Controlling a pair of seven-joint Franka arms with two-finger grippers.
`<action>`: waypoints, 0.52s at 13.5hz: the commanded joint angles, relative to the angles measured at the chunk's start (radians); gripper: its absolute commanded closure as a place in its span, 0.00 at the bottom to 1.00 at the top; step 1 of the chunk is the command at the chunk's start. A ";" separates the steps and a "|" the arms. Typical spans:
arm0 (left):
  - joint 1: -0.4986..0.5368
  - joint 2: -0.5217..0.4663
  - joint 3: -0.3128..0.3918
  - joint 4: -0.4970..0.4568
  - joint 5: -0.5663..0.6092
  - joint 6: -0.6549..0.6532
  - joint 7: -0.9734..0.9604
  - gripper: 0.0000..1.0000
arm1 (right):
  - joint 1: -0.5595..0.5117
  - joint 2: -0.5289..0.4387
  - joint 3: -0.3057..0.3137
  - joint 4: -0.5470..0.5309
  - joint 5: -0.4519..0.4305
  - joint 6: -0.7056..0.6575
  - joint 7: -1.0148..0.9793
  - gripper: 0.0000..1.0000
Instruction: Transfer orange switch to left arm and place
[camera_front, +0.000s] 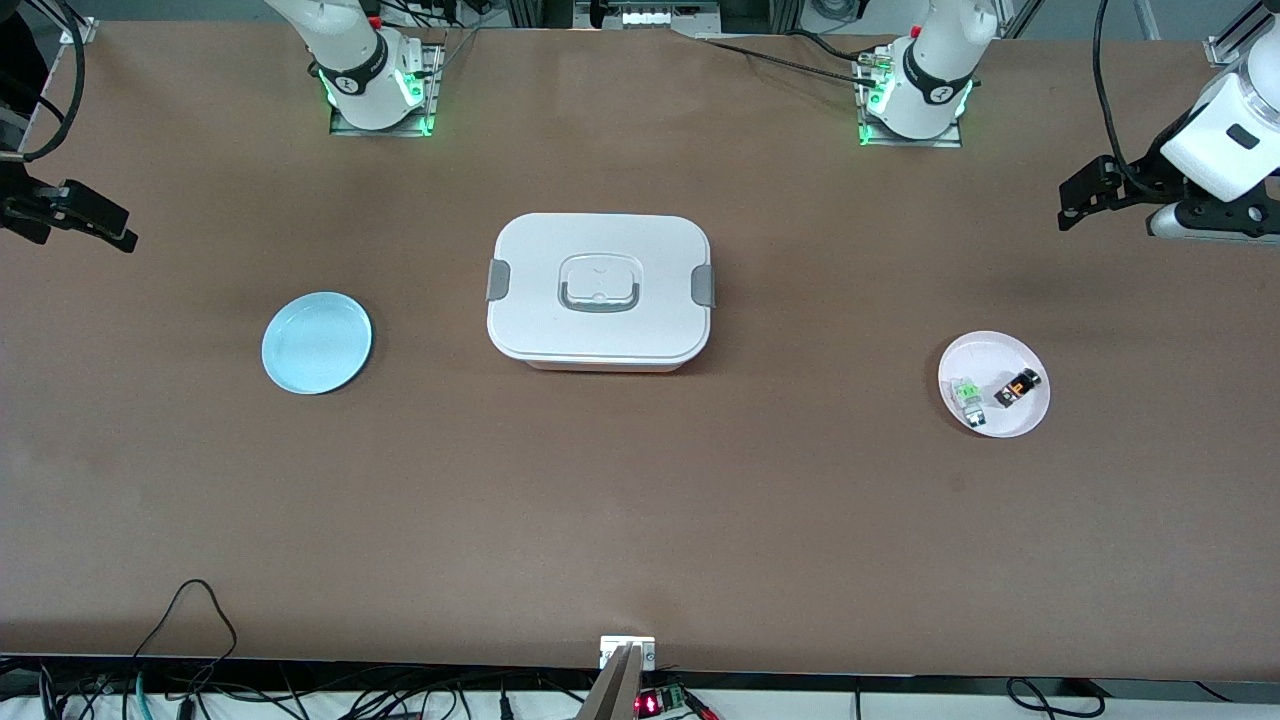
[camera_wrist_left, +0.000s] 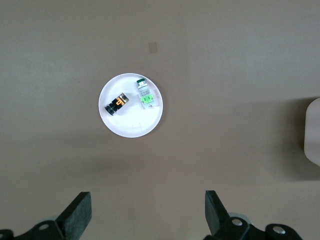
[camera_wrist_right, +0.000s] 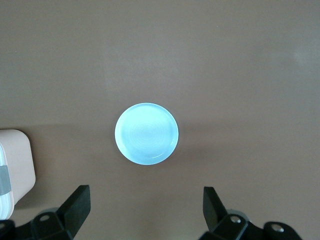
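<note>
Above the table's two end edges, the left gripper (camera_wrist_left: 145, 212) and right gripper (camera_wrist_right: 142, 210) hang spread wide, holding nothing; the orange switch (camera_front: 1018, 387) lies on its plate (camera_front: 1000, 352).

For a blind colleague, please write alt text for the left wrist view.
A white plate on a brown table holds the orange switch and, beside it, a green switch. The open left gripper hangs high above the table, and an edge of the box shows at the side.

I see the whole of the large white lidded plastic box (camera_wrist_left: 314, 131) in the front view, though it is cut off by both wrist views' edges.
</note>
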 joint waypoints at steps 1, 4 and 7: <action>-0.004 0.020 0.001 0.042 0.026 -0.028 0.048 0.00 | 0.002 -0.003 -0.002 0.014 0.012 -0.021 -0.017 0.00; -0.004 0.020 0.003 0.042 0.023 -0.030 0.048 0.00 | 0.002 -0.003 -0.002 0.013 0.010 -0.019 -0.017 0.00; -0.001 0.022 0.005 0.045 0.021 -0.030 0.048 0.00 | 0.002 -0.003 -0.002 0.014 0.012 -0.021 -0.017 0.00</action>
